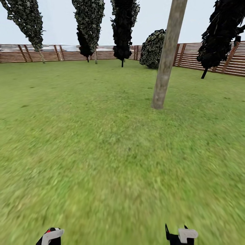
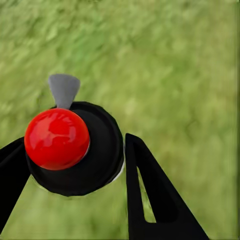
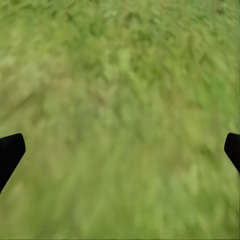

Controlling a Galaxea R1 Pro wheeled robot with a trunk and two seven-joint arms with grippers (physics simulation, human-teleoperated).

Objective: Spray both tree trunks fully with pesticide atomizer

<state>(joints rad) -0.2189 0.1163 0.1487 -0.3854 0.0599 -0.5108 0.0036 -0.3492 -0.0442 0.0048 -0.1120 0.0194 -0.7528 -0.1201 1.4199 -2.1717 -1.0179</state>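
Note:
The pesticide atomizer (image 2: 95,155) has a round black body, a glossy red ball top and a grey nozzle, and sits between the black fingers of my left gripper (image 2: 70,156), which is shut on it above the grass. The same left gripper (image 1: 51,237) shows at the bottom edge of the head view. My right gripper (image 3: 122,145) is open, fingertips wide apart over bare grass, and also appears low in the head view (image 1: 180,234). One tree trunk (image 1: 168,58), thick, smooth and grey-brown, rises from the lawn ahead and to the right, several steps away.
Green grass floor (image 1: 102,143) stretches ahead. A brown slat fence (image 1: 204,56) rings the back and right. Dark columnar cypresses (image 1: 124,27) and a round dark bush (image 1: 153,49) stand along the fence.

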